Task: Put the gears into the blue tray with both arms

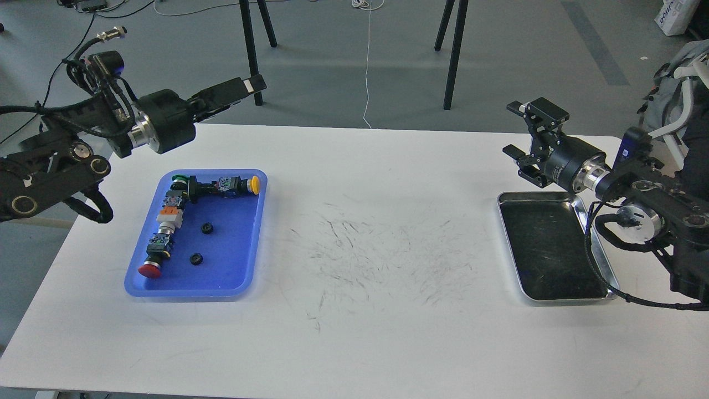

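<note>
You see two gears in the blue tray [249, 233], which lies on the left part of the white table [376, 343]. One gear [207, 228] sits near the tray's middle; the other gear [195, 258] lies a little nearer to you and slightly left, apart from the first. Both rest flat on the tray floor, touching nothing else.

Along the tray's left side and far edge you find push-button switches lined up in an L: a red-capped switch [151, 268] at the near end, a white and orange switch body [170, 210] above it, a green-capped switch [179, 178] at the far left corner, and a yellow-capped switch [246, 184] at the far right. Their small labels are too tiny to read.

Your left gripper [252, 85] hangs above the table's far left edge, beyond the tray, its fingers close together with nothing between them. Your right gripper [514, 130] hovers over the far end of the silver metal tray [601, 260] on the right, its jaws spread wide and empty. That tray's dark bottom is scuffed.

The table's centre carries many dark scratch marks [376, 255]. At the top right corner a white bag [677, 15] on the floor shows blue lettering, cut off and unreadable.
</note>
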You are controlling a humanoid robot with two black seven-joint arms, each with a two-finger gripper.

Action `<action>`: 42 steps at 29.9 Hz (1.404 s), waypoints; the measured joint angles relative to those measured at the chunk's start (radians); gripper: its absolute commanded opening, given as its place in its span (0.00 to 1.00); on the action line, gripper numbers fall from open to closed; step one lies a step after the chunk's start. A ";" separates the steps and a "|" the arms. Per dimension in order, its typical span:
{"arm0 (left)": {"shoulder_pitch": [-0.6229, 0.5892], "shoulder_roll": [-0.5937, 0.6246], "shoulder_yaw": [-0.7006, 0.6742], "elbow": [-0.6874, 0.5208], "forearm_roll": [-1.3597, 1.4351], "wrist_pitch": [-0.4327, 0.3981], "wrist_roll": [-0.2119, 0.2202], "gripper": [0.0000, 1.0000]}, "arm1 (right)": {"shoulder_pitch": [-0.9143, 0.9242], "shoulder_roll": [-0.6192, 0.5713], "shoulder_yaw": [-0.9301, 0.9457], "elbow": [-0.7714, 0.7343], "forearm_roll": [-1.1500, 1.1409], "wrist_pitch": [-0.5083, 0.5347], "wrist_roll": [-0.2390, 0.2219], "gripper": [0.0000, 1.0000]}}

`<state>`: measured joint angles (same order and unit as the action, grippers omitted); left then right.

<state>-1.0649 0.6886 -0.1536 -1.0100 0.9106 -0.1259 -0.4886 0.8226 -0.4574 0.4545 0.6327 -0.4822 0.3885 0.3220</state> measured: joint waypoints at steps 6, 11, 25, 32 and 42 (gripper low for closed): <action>0.000 -0.070 -0.076 0.101 -0.252 -0.049 0.000 1.00 | -0.003 0.003 0.005 -0.010 0.012 -0.021 -0.001 0.98; 0.000 -0.157 -0.117 0.199 -0.432 -0.078 0.000 1.00 | -0.004 0.006 0.006 -0.010 0.075 -0.050 -0.002 0.98; 0.092 -0.417 -0.258 0.418 -0.591 -0.080 0.000 1.00 | -0.010 0.052 0.028 -0.125 0.315 -0.071 -0.005 0.98; 0.137 -0.435 -0.259 0.432 -0.625 -0.074 0.000 1.00 | 0.016 0.056 0.063 -0.128 0.323 -0.072 -0.005 0.98; 0.179 -0.429 -0.261 0.432 -0.676 -0.073 0.000 1.00 | 0.050 0.054 0.144 -0.127 0.323 -0.071 -0.005 0.98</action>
<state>-0.8862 0.2592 -0.4142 -0.5782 0.2347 -0.1989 -0.4887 0.8726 -0.4032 0.5987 0.5059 -0.1595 0.3174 0.3174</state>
